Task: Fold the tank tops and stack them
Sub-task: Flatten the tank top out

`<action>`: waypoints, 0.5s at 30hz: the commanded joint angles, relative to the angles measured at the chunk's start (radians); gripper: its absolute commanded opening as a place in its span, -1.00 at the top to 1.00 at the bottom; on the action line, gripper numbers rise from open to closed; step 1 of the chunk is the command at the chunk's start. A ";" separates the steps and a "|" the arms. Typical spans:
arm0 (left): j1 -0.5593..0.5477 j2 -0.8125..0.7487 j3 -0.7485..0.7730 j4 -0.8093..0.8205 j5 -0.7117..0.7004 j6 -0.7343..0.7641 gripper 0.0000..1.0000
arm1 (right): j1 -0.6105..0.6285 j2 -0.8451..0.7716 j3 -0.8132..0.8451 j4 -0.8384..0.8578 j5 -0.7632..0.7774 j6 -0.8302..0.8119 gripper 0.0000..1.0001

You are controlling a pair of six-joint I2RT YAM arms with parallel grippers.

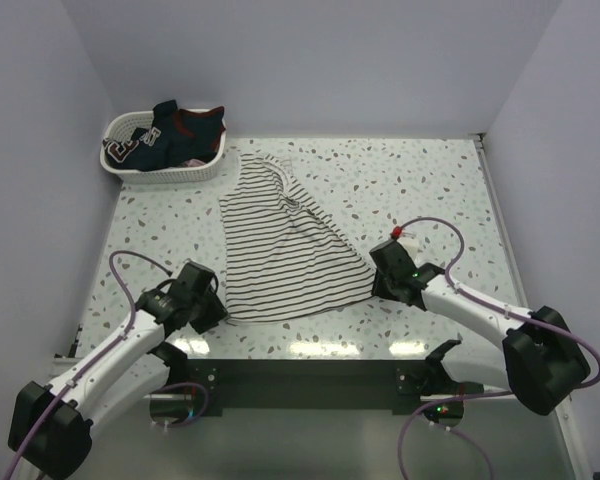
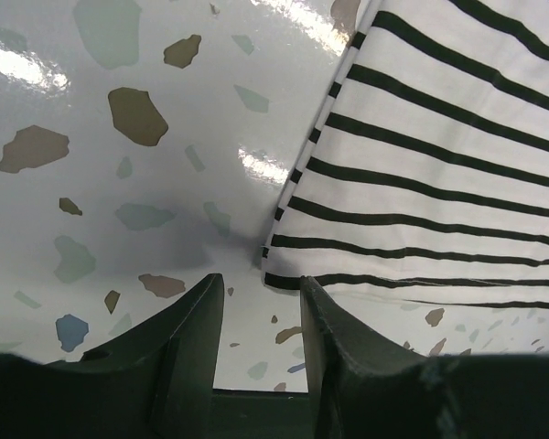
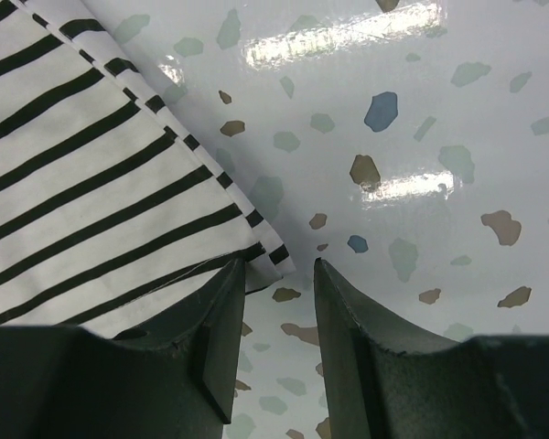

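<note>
striped tank top (image 1: 285, 250) lies lengthwise near-to-far, straps toward the basket (image 1: 170, 173)

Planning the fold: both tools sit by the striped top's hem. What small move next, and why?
Probably ease both forward and close on the hem corners: left tool and right tool are open, empty, a striped tank top corner just beyond each.

From my seat, the left arm (image 1: 105, 365) and right arm (image 1: 470, 305) are white links between chunky black joints, each with a thin purple cable (image 1: 130, 256). The fingers (image 2: 188, 338) are dark, matte wedges with scuffed edges. A small red-and-white tag (image 1: 398, 233) marks the right wrist.
</note>
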State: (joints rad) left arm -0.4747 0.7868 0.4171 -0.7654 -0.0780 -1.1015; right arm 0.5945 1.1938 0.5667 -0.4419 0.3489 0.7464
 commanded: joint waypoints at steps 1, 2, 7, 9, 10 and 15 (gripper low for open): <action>-0.007 -0.003 -0.017 0.044 0.007 0.026 0.12 | -0.002 0.007 0.036 0.037 0.041 -0.018 0.20; -0.007 -0.006 -0.020 0.044 0.009 0.028 0.12 | -0.002 0.007 0.039 0.038 0.042 -0.018 0.20; -0.007 -0.006 -0.034 0.058 0.006 0.029 0.17 | -0.002 0.033 0.045 0.043 0.042 -0.018 0.20; -0.007 0.003 -0.040 0.078 0.014 0.028 0.22 | -0.002 0.036 0.045 0.043 0.044 -0.015 0.20; -0.007 0.011 -0.041 0.086 0.017 0.031 0.24 | -0.002 0.038 0.044 0.046 0.045 -0.013 0.21; -0.007 0.019 -0.046 0.106 0.020 0.038 0.42 | -0.002 0.029 0.044 0.039 0.062 -0.015 0.21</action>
State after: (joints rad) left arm -0.4747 0.8040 0.3775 -0.7105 -0.0666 -1.0832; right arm 0.5945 1.2304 0.5747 -0.4252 0.3634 0.7395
